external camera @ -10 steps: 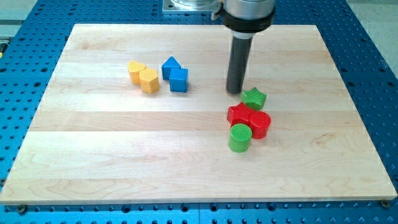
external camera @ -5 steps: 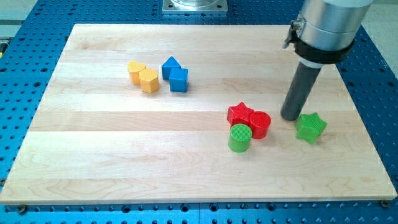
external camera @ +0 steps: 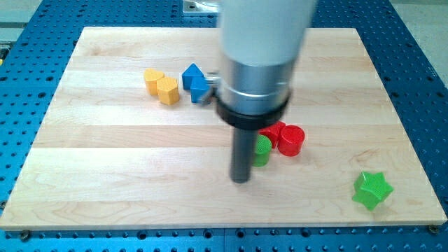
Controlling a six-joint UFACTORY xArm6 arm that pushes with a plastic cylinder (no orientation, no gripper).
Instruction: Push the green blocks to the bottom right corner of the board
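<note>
Now my tip (external camera: 241,180) on wooden board (external camera: 105,189), beside green cylinder (external camera: 262,150), no fingers, gripping nothing

The board (external camera: 126,161) is showing pale wood with fine grain lines, smooth and matt, and it's sitting on a blue metal table (external camera: 28,56) dotted with holes. The green star (external camera: 372,190) and green cylinder (external camera: 261,150) are looking like ribbed, matt plastic, as is the red cylinder (external camera: 290,139). The arm's housing (external camera: 260,49) is gleaming as brushed grey metal, while the rod down to my tip (external camera: 241,180) is reading dark and dull.
</note>
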